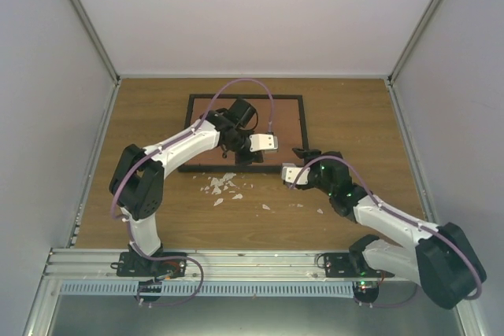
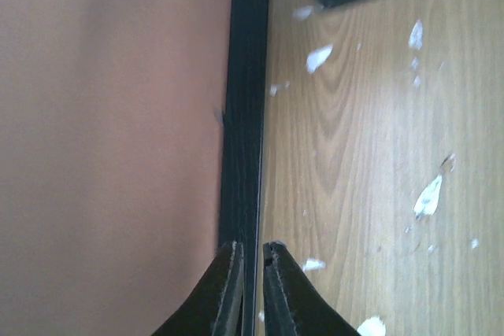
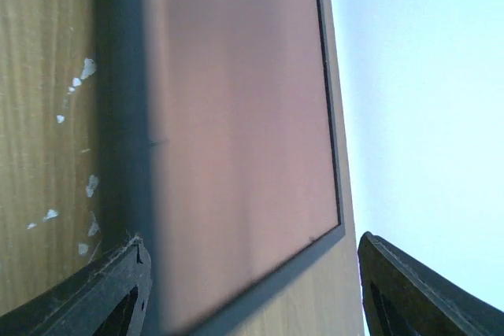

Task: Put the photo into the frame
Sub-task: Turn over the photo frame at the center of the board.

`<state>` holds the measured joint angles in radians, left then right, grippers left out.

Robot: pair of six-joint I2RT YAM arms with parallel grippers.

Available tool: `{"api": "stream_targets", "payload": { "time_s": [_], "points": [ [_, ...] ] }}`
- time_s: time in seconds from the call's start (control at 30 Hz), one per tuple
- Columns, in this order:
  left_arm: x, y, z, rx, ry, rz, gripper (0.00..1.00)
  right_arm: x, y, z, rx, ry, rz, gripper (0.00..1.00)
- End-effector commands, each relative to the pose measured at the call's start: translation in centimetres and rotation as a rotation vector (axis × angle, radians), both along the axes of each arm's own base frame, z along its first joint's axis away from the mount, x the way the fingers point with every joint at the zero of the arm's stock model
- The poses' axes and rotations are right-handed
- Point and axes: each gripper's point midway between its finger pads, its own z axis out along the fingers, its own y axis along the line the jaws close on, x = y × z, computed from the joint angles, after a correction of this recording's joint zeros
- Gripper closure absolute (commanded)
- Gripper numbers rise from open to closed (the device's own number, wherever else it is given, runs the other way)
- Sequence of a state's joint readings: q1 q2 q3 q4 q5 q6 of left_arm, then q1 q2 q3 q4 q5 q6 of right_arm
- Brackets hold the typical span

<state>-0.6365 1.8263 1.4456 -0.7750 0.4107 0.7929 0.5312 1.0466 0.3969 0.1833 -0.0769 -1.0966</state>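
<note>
I see the thin black rectangular picture frame (image 1: pixel 244 97) lying flat on the wooden bench (image 1: pixel 354 131), a brown board (image 1: pixel 260 127) inside it. Left gripper (image 2: pixel 252 245): jaws narrow, pinching its near rail. Right gripper (image 3: pixel 252 240): jaws wide, empty, beside its near right corner.

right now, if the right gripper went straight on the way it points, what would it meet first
Most likely the brown backing board, which lies straight ahead of the right gripper; the frame sits around it. Depth is unclear, so it might land on the frame first.
</note>
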Motion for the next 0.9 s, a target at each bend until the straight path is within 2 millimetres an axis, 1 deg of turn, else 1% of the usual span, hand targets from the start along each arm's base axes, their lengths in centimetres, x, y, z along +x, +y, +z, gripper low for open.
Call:
{"api": "stream_targets", "payload": {
  "time_s": [0.0,0.1,0.17,0.23,0.27,0.3,0.33,0.37,0.4,0.47,0.53,0.57,0.67,0.73,0.77,0.83,0.87],
  "points": [
    [0.8,-1.6,3.0,-0.099,-0.021,-0.004,1.0,1.9,0.4,0.5,-0.077,-0.139,-0.015,0.29],
    [0.9,-1.7,3.3,-0.108,-0.012,0.007,1.0,2.5,1.0,-0.3,-0.099,-0.1,-0.014,0.3],
    [1.1,-1.5,3.2,-0.103,-0.01,0.012,1.0,2.1,1.5,-1.1,-0.114,-0.062,0.006,0.31],
    [1.1,-1.0,2.6,-0.08,-0.013,0.017,1.0,1.5,1.8,-1.4,-0.119,-0.028,0.02,0.29],
    [1.3,-0.4,2.2,-0.067,-0.026,0.031,0.97,1.3,1.7,-1.5,-0.115,0.013,0.018,0.28],
    [1.4,0.4,1.8,-0.06,-0.028,0.05,0.86,1.6,1.3,-1.5,-0.097,0.062,-0.016,0.26],
    [1.4,1.5,1.4,-0.055,-0.017,0.067,0.71,1.6,1.2,-1.5,-0.056,0.146,-0.028,0.26],
    [1.5,2.4,1.1,-0.05,-0.008,0.087,0.6,1.3,0.8,-1.8,-0.021,0.253,-0.035,0.26],
    [1.8,3.2,0.8,-0.041,-0.003,0.111,0.55,1.2,0.2,-2.0,0.021,0.338,-0.062,0.26],
    [2.0,4.1,0.0,-0.006,-0.006,0.137,0.52,1.0,-0.9,-2.4,0.071,0.453,-0.086,0.25],
    [1.6,3.7,-0.9,0.02,-0.005,0.129,0.5,0.8,-1.9,-2.4,0.119,0.507,-0.099,0.25],
    [1.4,3.4,-1.5,0.034,-0.002,0.123,0.5,0.5,-2.1,-2.2,0.145,0.535,-0.094,0.23],
    [0.9,2.4,-3.0,0.072,-0.01,0.095,0.49,1.1,-3.3,-1.1,0.263,0.666,-0.161,0.21],
    [1.3,1.6,-3.5,0.08,-0.029,0.091,0.48,2.0,-4.4,-0.7,0.362,0.804,-0.234,0.22],
    [1.5,1.1,-3.6,0.077,-0.036,0.085,0.48,3.3,-5.2,0.5,0.437,0.85,-0.276,0.22],
    [2.0,-0.2,-3.7,0.073,-0.042,0.078,0.47,4.9,-7.3,1.2,0.593,0.975,-0.366,0.23],
    [2.1,-1.0,-3.8,0.07,-0.045,0.072,0.47,5.7,-8.2,1.7,0.662,1.011,-0.409,0.24]
  ]
}}
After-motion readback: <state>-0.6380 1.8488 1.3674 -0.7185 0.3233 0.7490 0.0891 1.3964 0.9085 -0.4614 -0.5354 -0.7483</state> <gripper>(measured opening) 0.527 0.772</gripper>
